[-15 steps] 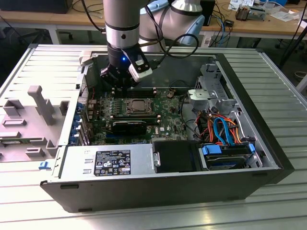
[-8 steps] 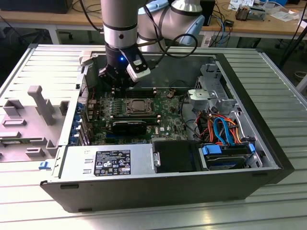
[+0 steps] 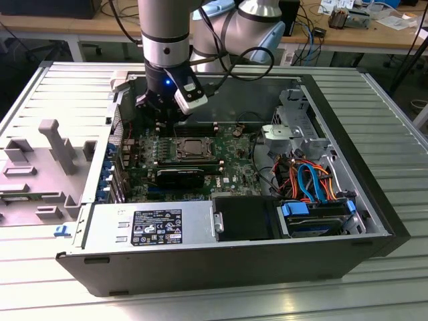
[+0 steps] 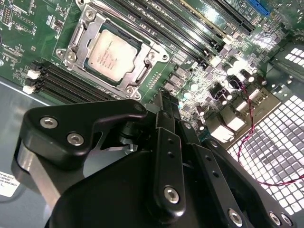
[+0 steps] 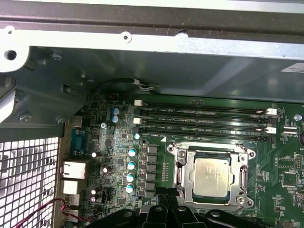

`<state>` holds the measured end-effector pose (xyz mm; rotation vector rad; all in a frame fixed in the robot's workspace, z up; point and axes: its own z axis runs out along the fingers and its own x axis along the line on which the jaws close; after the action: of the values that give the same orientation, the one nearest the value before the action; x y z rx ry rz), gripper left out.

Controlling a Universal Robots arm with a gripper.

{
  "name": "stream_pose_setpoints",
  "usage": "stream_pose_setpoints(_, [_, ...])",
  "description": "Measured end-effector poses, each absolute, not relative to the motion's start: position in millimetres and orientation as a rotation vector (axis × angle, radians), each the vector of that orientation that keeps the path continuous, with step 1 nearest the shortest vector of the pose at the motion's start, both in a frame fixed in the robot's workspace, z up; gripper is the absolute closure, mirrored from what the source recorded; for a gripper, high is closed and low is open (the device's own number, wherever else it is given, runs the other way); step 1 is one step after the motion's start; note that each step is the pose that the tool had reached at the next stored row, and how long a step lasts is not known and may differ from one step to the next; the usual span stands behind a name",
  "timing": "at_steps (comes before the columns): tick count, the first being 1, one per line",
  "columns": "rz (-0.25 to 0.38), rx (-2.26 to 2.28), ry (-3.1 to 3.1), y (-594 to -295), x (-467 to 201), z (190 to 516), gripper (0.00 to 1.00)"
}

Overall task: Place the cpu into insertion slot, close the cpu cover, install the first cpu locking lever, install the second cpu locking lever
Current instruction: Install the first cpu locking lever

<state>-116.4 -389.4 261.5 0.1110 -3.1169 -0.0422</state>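
I'm looking at a ribbed metal workbench (image 3: 394,114) with an open computer case (image 3: 374,221) lying on it, wooden desks behind. Inside lies the green motherboard (image 5: 285,197). My arm (image 3: 164,27) hangs over the case's far part, towards the exterior view's left, the gripper (image 4: 164,102) just above the board beside the socket. Its fingers (image 4: 168,156) are pressed together, holding nothing. The cpu (image 5: 213,177) sits in the insertion slot (image 5: 183,173), and the cpu cover (image 4: 78,40) lies flat around it.
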Motion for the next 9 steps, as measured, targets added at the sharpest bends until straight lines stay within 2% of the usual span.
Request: stream_pose_setpoints(9, [-0.042,0.111,-3.117,-389.4,-120.3,261.5,0.89])
